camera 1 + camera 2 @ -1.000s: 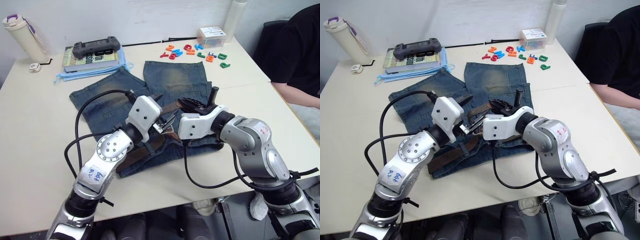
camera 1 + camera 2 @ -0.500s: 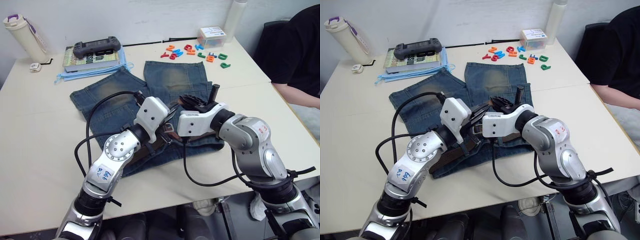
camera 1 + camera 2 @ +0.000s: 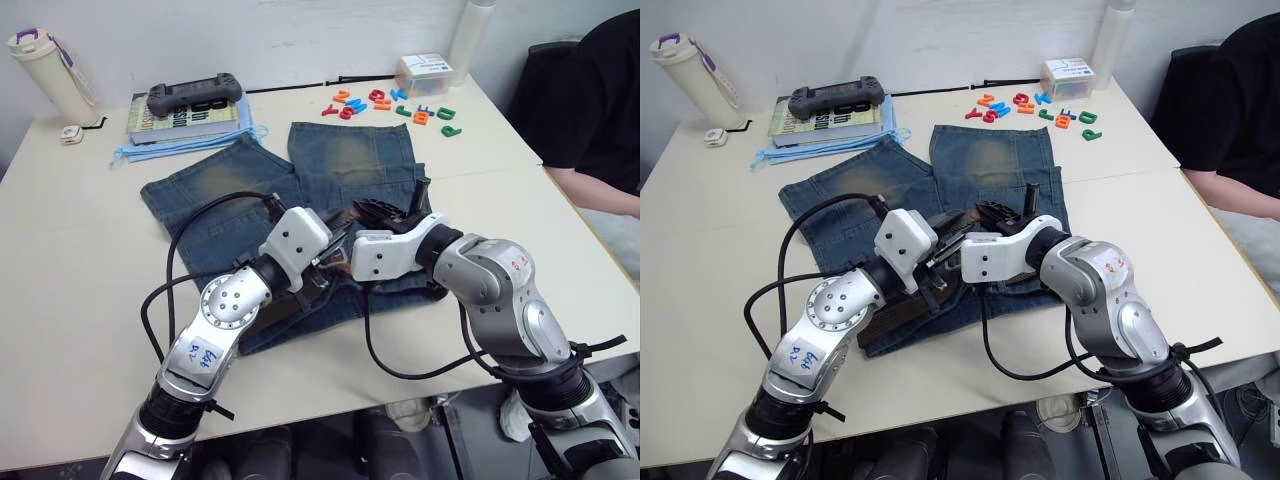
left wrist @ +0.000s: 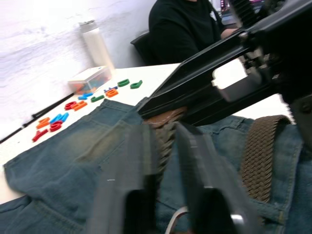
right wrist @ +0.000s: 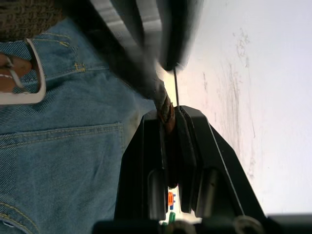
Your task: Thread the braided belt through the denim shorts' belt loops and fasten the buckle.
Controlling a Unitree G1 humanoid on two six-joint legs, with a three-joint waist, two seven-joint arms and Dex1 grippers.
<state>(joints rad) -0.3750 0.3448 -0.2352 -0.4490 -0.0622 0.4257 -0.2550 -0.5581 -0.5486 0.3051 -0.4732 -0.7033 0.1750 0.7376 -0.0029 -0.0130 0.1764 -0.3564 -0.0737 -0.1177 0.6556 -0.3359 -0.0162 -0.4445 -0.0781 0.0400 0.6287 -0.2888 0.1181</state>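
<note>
Both tools meet over the waistband of the denim shorts [image 3: 300, 190], which lie flat on the table [image 3: 80, 260]. The right tool [image 5: 168, 122] is closed on the braided belt [image 4: 258, 156]: in its wrist view the woven strap is pinched edge-on between the two black fingers. The left tool [image 4: 165, 146] has its fingers set narrowly around the same strap just in front of the right tool, a slim gap on either side, so it looks nearly closed on the belt, though a firm grip cannot be confirmed.

The step in hand seems to be passing the strap from one tool to the other while feeding it along the waistband. To do it well, the left tool should clamp fully before the right one lets go, keep the strap flat rather than twisted, and pull along the waistband so the denim does not bunch.

The belt is dark brown and tightly woven. Another stretch of it lies across the waistband beside the left tool. The buckle [image 5: 29, 73], a silver frame with a tan leather end in it, rests on the denim close by the right tool.
</note>
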